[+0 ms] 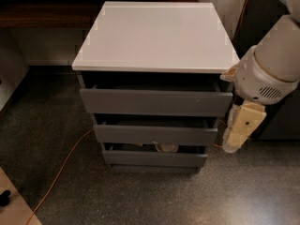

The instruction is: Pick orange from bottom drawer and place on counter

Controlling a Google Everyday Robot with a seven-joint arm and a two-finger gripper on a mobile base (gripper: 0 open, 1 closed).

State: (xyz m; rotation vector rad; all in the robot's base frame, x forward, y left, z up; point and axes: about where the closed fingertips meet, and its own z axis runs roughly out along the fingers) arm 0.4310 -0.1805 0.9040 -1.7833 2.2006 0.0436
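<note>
The counter (154,36) is the glossy white top of the grey three-drawer cabinet. The bottom drawer (154,159) is pulled out slightly, and its dark gap shows the rim of a white bowl (167,148). The orange is hidden. My arm (274,62) comes in from the upper right. My gripper (233,144) hangs pointing down beside the cabinet's right side, level with the middle drawer, with nothing seen in it.
The top drawer (156,102) and middle drawer (154,135) also stand slightly ajar. An orange cable (61,170) runs across the speckled floor at the left. A dark wooden shelf (42,15) is behind on the left, and dark furniture (281,121) stands on the right.
</note>
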